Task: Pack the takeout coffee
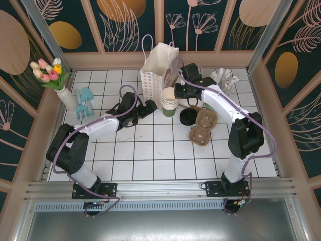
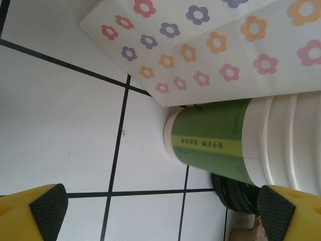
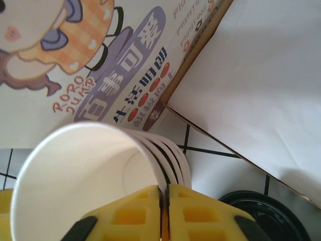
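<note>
The stack of cups (image 1: 169, 103) stands just above the centre of the overhead view. Its lowest cup is green on the outside and the nested ones show cream insides. The top cup (image 3: 75, 186) has its rim pinched between the closed yellow fingers of the right gripper (image 3: 163, 193), one finger inside the wall and one outside. The black lid (image 1: 187, 117) lies flat on the table just right of the stack, beside a brown cardboard cup carrier (image 1: 203, 125). A printed paper bag (image 1: 159, 70) stands upright, touching or nearly touching the stack from above. The table (image 1: 150, 155) is white tile with dark grout lines. It is boxed in by a wooden frame and dark teal wall panels (image 1: 125, 20) painted with leaves and flowers. A vase of tulips (image 1: 50, 75) is at upper left. The right arm rises from its base at lower right, bends at an elbow on the right and reaches up-left over the stack. The left arm sweeps from lower left toward the centre. The left gripper (image 1: 148, 107) hangs low just left of the stack, its jaws spread wide and holding nothing.
</note>
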Controlling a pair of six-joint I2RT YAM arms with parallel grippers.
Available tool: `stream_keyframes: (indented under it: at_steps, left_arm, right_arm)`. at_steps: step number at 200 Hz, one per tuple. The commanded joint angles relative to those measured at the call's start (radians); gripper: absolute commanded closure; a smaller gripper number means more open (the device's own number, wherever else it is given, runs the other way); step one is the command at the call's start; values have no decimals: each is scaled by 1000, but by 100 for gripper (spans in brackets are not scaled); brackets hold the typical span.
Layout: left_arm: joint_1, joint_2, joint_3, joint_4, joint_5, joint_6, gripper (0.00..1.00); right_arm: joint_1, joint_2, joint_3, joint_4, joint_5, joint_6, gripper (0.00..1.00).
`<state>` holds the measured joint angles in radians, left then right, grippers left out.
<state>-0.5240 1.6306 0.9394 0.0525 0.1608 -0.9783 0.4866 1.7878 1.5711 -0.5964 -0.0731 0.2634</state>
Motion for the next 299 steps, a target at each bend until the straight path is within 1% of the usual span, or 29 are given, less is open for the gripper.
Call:
stream_keyframes:
  at_steps: [1, 5, 25, 49, 65, 90, 149, 183, 212, 229, 252, 269, 281, 299]
  left_arm:
    - [-10, 14, 27, 9, 19, -8, 1]
    - [-10, 12, 54, 7, 18, -7, 1]
    - [-9, 8, 59, 2, 15, -4, 1]
    - [-10, 3, 64, -5, 11, 0, 1]
    - [-10, 2, 64, -11, 7, 0, 1]
    - [-8, 2, 64, -17, 4, 2, 1]
    - [-10, -6, 75, -27, -2, 11, 1]
    - [-9, -53, 64, -43, -17, 23, 1]
    - [-9, -118, 54, -93, -16, 50, 1]
    - [-9, -183, 39, -144, -62, 64, 1]
    - [-9, -259, 3, -259, -181, 70, 1]
    - [-10, -287, -15, -328, -258, 67, 1]
    - [-9, -299, -31, -358, -291, 60, 1]
    - [-10, -315, -51, -385, -326, 41, 1]
  right_arm:
    - [8, -6, 43, -20, 23, -15, 95]
    - [8, -6, 45, -19, 21, -18, 96]
    - [7, -10, 52, -13, 2, -28, 100]
    - [8, -21, 58, -3, -17, -34, 100]
    - [7, -40, 56, 6, -1, -32, 100]
    - [7, -52, 89, -34, 27, -44, 100]
    - [8, -103, 147, -66, 20, -47, 100]
    - [23, -173, 152, -88, 28, -33, 100]
    - [55, -235, 165, -155, 60, -25, 100]
    - [116, -278, 150, -186, 80, -7, 100]
    - [174, -339, 71, -182, 79, 51, 100]
    - [219, -365, -17, -134, 60, 100, 100]
    - [241, -372, -87, -90, 47, 135, 100]
    - [264, -370, -181, -26, 79, 187, 100]
